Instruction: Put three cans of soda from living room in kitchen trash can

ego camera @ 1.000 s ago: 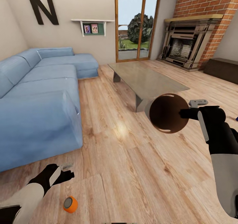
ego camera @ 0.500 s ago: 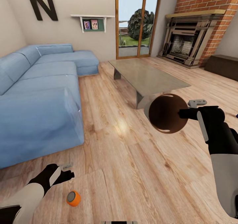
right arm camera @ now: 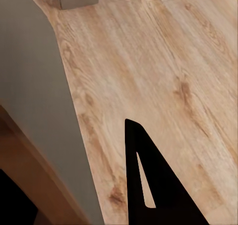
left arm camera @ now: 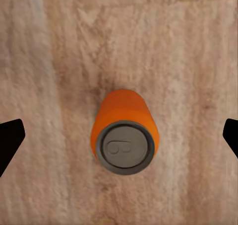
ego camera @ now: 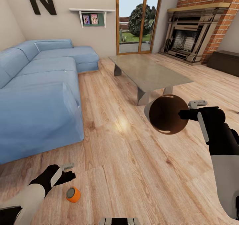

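An orange soda can (ego camera: 73, 194) with a silver top stands upright on the wooden floor at the lower left. My left gripper (ego camera: 69, 172) hangs just above and beside it, open; in the left wrist view the can (left arm camera: 125, 138) sits between the widely spread black fingertips (left arm camera: 10, 143), untouched. My right gripper (ego camera: 183, 114) is shut on the rim of the trash can (ego camera: 165, 114), held in the air on its side with its brown inside facing me. The right wrist view shows the bin's grey wall (right arm camera: 34, 96) beside a black finger (right arm camera: 153, 185). The other cans are out of view.
A blue corner sofa (ego camera: 39, 95) fills the left side. A grey coffee table (ego camera: 149, 73) stands ahead, just behind the bin. A brick fireplace (ego camera: 191, 36) and dark low bench (ego camera: 227, 62) are at the far right. Open wooden floor (ego camera: 132, 172) lies between my arms.
The whole view has shifted, so the camera moved. In it the orange can now lies closer to my left gripper. The right gripper still holds the bin the same way.
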